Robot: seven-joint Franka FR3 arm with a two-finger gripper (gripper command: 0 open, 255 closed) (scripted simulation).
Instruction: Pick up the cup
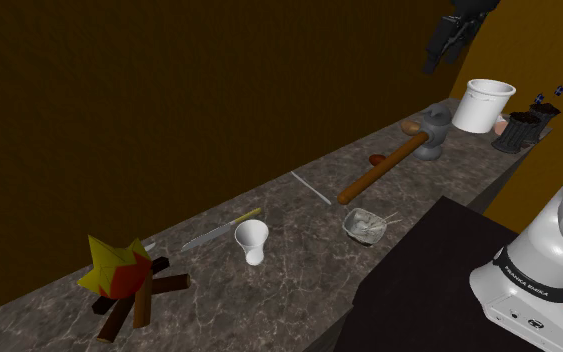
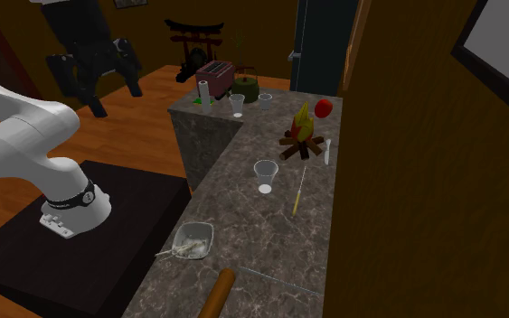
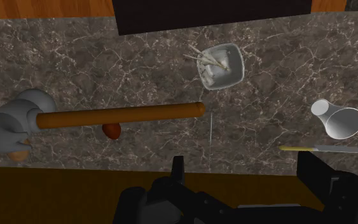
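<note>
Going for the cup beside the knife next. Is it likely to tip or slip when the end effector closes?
The cup appears to stand on a base narrower than its flared rim, so a sideways nudge would probably tip it. Its tapered, smooth-looking wall may slip through a squeeze. It looks small and thin, likely light.

**Arm up, gripper open and empty**

I have the white arm reared up from its base. The lower link is bulky and pale, and the wrist is carried high. The black gripper hangs at the end of it, pointing downward. Through the wrist camera I see the two fingers standing well apart, with nothing clasped between them. The hand may be rolled a little to one side, but the shoulder view crops it, so I can't be sure.
</note>
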